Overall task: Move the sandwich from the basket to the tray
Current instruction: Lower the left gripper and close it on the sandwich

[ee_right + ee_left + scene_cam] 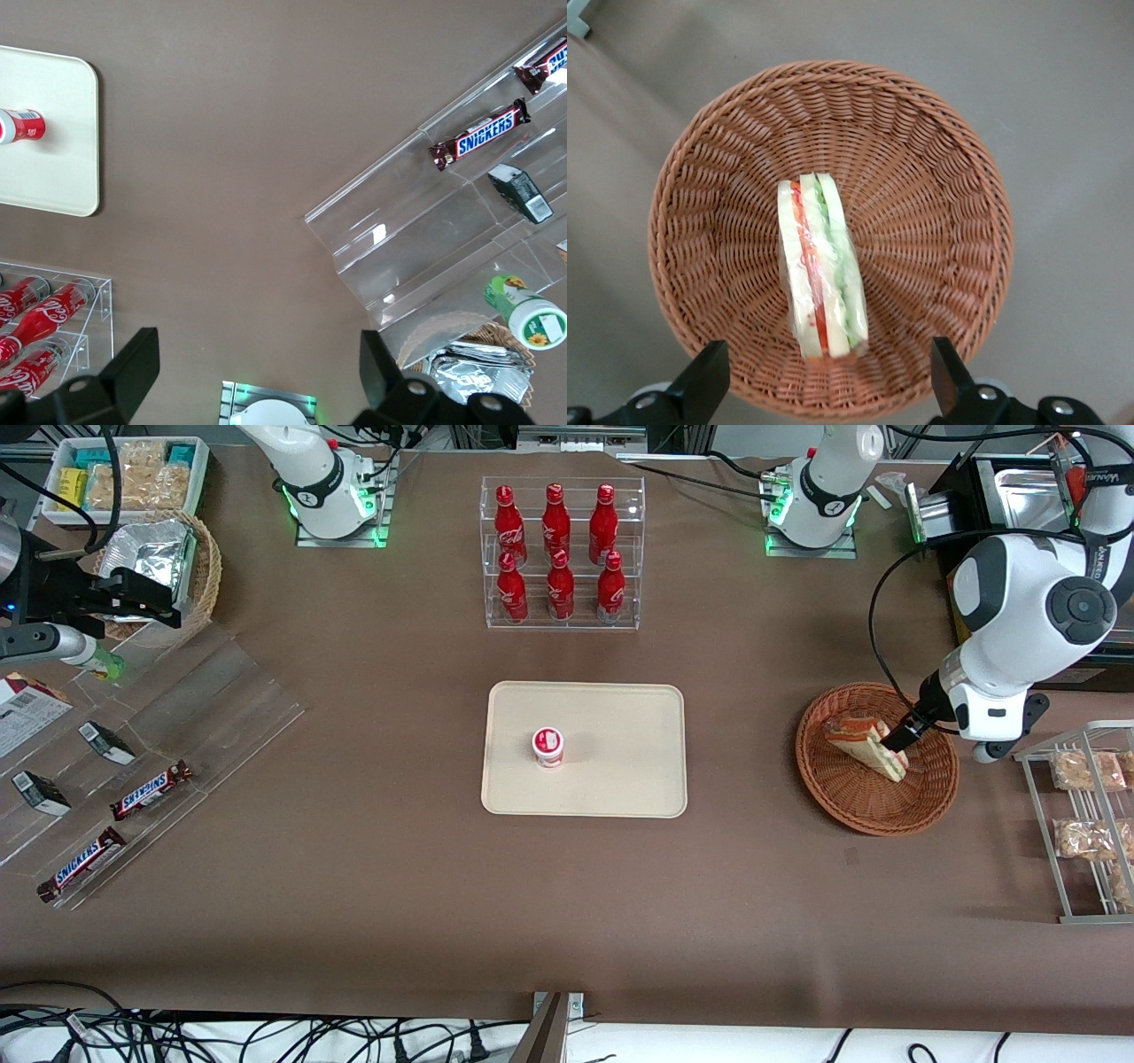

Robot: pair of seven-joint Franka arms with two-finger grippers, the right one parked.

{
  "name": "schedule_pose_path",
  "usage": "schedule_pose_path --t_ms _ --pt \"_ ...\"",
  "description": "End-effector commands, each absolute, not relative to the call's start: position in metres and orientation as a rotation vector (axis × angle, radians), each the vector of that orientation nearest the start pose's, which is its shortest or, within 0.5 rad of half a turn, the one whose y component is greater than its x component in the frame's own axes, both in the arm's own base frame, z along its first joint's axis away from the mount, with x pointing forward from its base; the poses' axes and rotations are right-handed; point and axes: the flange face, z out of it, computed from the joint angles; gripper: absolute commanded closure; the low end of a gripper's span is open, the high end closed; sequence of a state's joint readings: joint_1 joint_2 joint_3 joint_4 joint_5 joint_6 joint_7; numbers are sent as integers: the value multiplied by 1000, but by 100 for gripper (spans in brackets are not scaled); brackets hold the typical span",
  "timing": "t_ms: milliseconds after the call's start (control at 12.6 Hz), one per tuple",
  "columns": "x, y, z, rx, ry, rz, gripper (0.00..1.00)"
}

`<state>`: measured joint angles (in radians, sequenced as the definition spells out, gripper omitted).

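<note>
The sandwich (821, 267) lies in the basket (939, 177), standing on edge so that its bread slices and filling layers face up, near the basket's middle. The pincer (828, 385) hangs above it with its two fingers spread wide, one on each side of the sandwich and well clear of it; nothing is held yet. In the front view the pincer (897, 737) is still high over the basket (850, 802), above the sandwich (868, 746).

The step in hand looks like the grasp. To do it well, the pincer should come straight down so that each finger passes outside a bread face, then close across the slices, not along the crust. The sandwich is soft (it seems to be in clear wrap), so a gentle squeeze should do; too hard may crush it. Lift clear of the basket rim before moving off.

On the tray (620, 779) a small cup (547, 746) stands near the centre, so the bare part beside it looks like the better spot to set down.
</note>
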<state>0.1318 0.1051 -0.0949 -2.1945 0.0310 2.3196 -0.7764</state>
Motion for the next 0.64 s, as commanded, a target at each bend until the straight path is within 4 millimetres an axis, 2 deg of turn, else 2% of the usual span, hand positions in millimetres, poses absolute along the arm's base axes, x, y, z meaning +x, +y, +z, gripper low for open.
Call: schedule_pose_path --t_ms 0,319,558 --pt "539 28 313 -2854 -1290 -93 0" --pt "536 22 269 -2764 -1338 -110 0" --pt "531 20 250 -2745 -1390 -124 0"
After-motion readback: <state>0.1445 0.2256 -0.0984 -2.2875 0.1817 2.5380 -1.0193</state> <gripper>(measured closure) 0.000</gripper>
